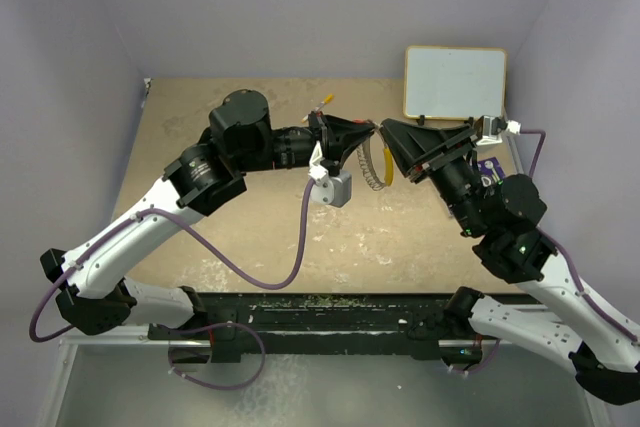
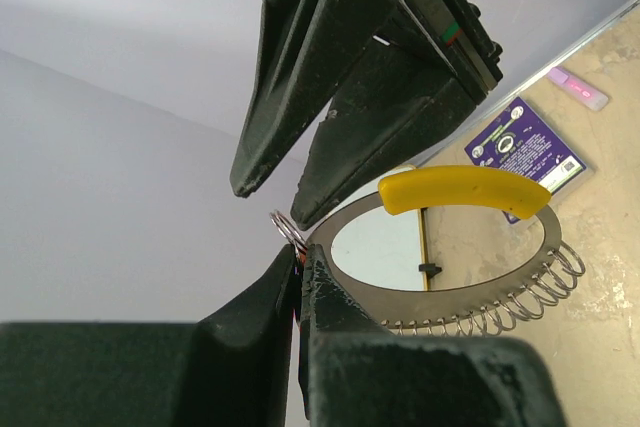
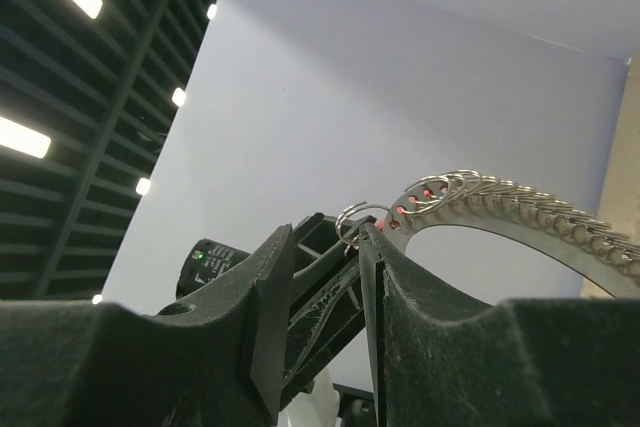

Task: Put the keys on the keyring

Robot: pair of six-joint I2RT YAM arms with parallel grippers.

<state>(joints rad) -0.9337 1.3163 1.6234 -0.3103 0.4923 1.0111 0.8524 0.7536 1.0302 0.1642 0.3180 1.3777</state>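
Both grippers meet tip to tip above the middle of the table. My left gripper [image 1: 368, 135] [image 2: 300, 259] is shut on the keys [image 2: 288, 229] [image 3: 358, 217]: a small silver split ring pokes out of its tips and a red sliver shows between the fingers. The keyring [image 1: 386, 167] [image 2: 450, 292] [image 3: 500, 212], a flat metal ring strung with small wire loops and a yellow arc [image 2: 460, 190], hangs with one end at both grippers' tips. My left gripper carries it. My right gripper [image 1: 390, 137] [image 3: 325, 232] has its jaws apart, with the left gripper's fingers and the split ring showing in the gap.
A white board [image 1: 455, 82] leans at the back right. A purple card [image 2: 520, 147] and a small pink object [image 2: 577, 87] lie on the table under the right arm. A yellow-tipped marker [image 1: 322, 102] lies behind the left gripper. Walls close in on three sides.
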